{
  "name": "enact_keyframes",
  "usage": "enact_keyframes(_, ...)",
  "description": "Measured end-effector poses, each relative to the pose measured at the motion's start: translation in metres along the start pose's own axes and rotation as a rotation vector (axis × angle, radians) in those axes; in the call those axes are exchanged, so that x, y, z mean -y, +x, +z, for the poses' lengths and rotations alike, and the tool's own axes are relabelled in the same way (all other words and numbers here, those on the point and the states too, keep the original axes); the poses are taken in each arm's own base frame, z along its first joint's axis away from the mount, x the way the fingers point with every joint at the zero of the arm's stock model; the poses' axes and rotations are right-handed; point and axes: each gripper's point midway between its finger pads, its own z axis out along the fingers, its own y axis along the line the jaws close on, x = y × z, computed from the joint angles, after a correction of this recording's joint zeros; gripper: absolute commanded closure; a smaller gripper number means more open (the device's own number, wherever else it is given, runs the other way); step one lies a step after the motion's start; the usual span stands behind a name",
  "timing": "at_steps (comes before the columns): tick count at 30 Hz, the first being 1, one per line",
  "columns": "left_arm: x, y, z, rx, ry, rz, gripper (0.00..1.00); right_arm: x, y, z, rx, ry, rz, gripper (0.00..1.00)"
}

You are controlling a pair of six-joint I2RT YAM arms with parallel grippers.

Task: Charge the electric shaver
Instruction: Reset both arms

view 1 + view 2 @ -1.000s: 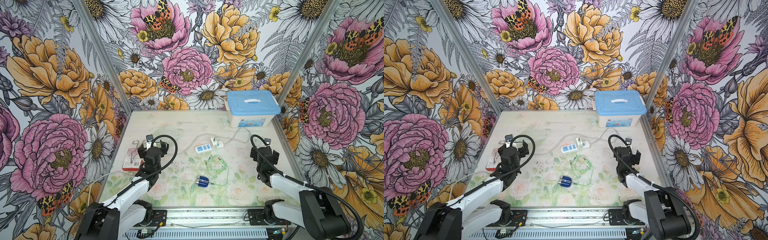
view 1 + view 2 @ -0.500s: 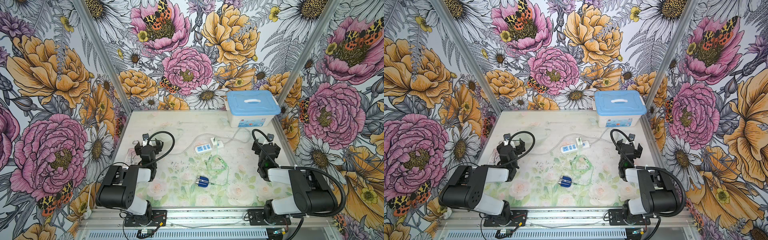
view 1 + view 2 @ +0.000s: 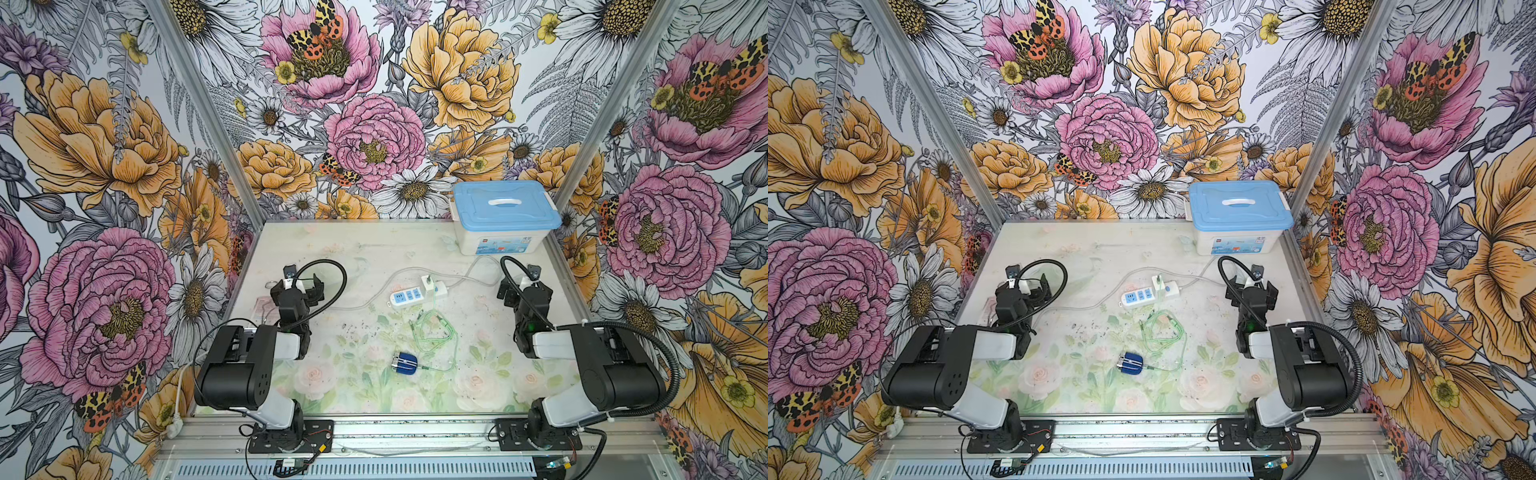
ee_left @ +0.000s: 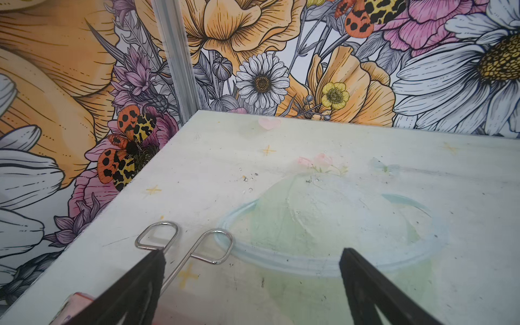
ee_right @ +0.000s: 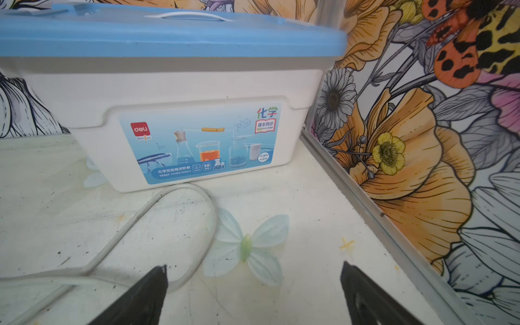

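- Both top views: electric shaver (image 3: pixel 404 363) lies on its side on the tabletop (image 3: pixel 365 249), near the front edge, roughly midway between the two arms and touched by neither.
- A thin green cable (image 3: pixel 434 332) lies in loose loops just behind the shaver; one strand runs up to the shaver's end. Cannot tell whether it is plugged in.
- Behind the loops, a white-and-blue power strip (image 3: pixel 409 296) with a white cube charger (image 3: pixel 428 285) seated at its far end.
- Blue-lidded storage box (image 3: pixel 505 216) sits in the far right corner.
- Left end effector (image 3: pixel 302 286) is at the left edge of the tabletop, well apart from the shaver; right end effector (image 3: pixel 522 286) is at the right edge, likewise well apart.
- A top view (image 3: pixel 1133 364) shows the shaver's silver ribbed end pointing left.
- Left wrist view: left end effector (image 4: pixel 251 256) spread wide, nothing between the fingers. Two wire loops (image 4: pixel 185 247) lie on the tabletop beside one fingertip. Shaver out of frame.
- Right wrist view: right end effector (image 5: pixel 253 271) spread wide, holding nothing. A white cord (image 5: pixel 168 213) curves past one fingertip; the storage box (image 5: pixel 197 92) stands ahead. Shaver out of frame.
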Motion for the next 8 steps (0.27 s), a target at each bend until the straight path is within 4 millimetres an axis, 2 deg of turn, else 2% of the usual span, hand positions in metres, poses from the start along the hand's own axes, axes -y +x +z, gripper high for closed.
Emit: enact_keyframes(8,0.0013,0.0001,0.0000,0.000,0.008,-0.010,0.01,0.0015,-0.0047,0.0003,0.019,0.003,0.008,0.00)
